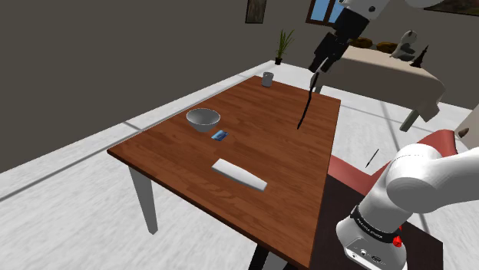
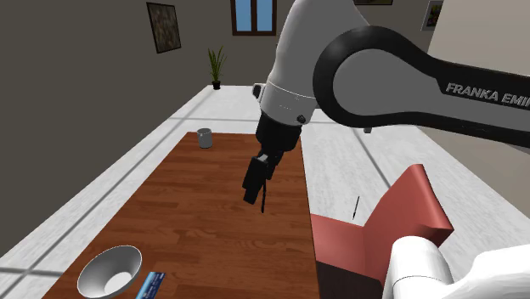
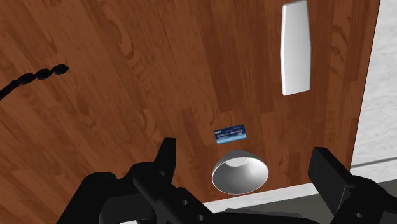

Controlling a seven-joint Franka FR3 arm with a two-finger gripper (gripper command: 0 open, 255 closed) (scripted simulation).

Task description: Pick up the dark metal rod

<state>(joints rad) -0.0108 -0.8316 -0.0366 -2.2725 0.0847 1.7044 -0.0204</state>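
Note:
The dark thin rod (image 1: 305, 107) seems to stand upright on the brown wooden table (image 1: 176, 169), on the side nearer the red chair. Its end (image 3: 35, 76) looks beaded in the wrist view. In the second exterior view a short piece of the rod (image 2: 262, 202) shows just past the hand. My black gripper (image 1: 318, 65) hangs high over the table's middle, to one side of the rod. Its fingers (image 3: 167, 153) stand wide apart with nothing between them. The gripper (image 2: 252, 194) is tilted toward the white bowl.
A white bowl (image 1: 203, 119), a small blue card (image 1: 220, 136) and a flat white slab (image 1: 239, 175) lie on the table's half away from the rod. A grey cup (image 1: 267, 78) stands at the far corner. A red chair (image 2: 382, 229) is beside the table.

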